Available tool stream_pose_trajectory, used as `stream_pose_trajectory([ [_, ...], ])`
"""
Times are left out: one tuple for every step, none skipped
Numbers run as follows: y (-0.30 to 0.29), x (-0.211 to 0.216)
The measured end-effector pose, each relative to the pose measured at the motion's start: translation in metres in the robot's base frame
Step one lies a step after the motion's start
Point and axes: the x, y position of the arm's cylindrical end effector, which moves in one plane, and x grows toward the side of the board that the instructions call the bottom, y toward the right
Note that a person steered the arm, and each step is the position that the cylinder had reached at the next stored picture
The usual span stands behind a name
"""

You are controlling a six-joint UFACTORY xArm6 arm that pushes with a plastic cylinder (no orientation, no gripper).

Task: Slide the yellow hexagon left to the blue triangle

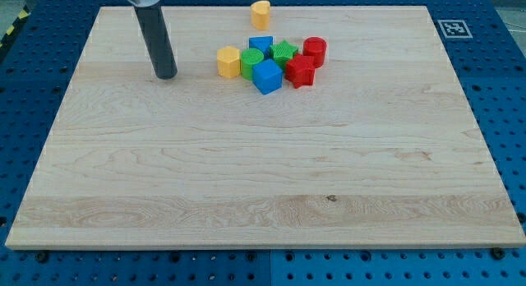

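The yellow hexagon [228, 62] stands at the left end of a tight cluster near the view's top centre. The blue triangle [261, 45] is behind it to the right, partly hidden by the green round block [252, 62] and the blue cube [267, 76]. The hexagon touches the green round block. My tip [166, 74] rests on the board left of the cluster, about a block's width and a half from the yellow hexagon, touching nothing.
The cluster also holds a green star [284, 51], a red star [301, 71] and a red cylinder [315, 50]. A yellow heart [260, 14] stands alone near the board's top edge. A marker tag [451, 28] lies off the board's top right corner.
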Motion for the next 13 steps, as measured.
stream_pose_trajectory([
  [0.000,0.002],
  [0.004,0.030],
  [0.004,0.030],
  [0.004,0.043],
  [0.032,0.042],
  [0.070,0.042],
  [0.073,0.042],
  [0.080,0.037],
  [0.084,0.019],
  [0.093,0.006],
  [0.077,-0.005],
  [0.065,-0.017],
  [0.065,-0.035],
])
